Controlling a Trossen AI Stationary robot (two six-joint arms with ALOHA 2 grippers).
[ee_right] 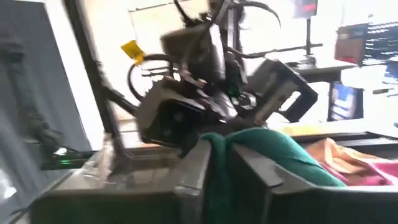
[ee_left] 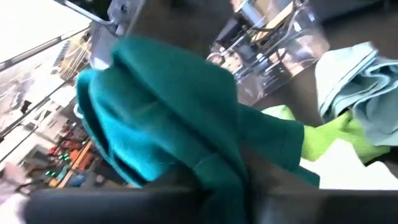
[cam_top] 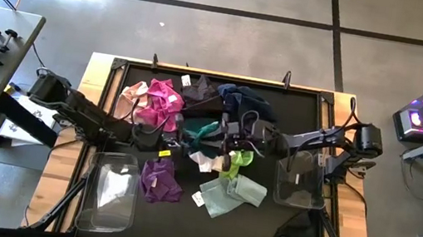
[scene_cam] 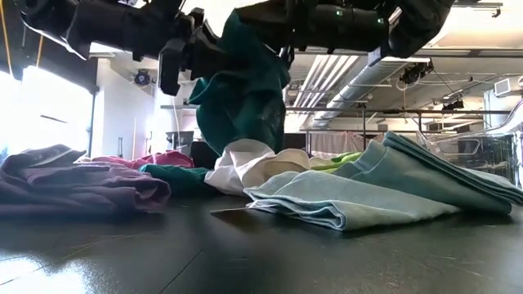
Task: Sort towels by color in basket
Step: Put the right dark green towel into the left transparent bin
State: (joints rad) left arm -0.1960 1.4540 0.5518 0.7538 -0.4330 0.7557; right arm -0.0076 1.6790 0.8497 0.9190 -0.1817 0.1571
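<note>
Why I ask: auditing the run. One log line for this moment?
teal towel: lifted above pile | left gripper: shut on it | right gripper: at same towel | stage: handover

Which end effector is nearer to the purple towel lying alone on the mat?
The left end effector: it hangs just above and behind the purple towel. The right end effector is farther, beyond the lifted teal towel.

We looked straight down on the table (cam_top: 279,229); our low camera faced level across it. Both wrist cameras sat close against the teal towel (ee_left: 180,118), shared by all views.
</note>
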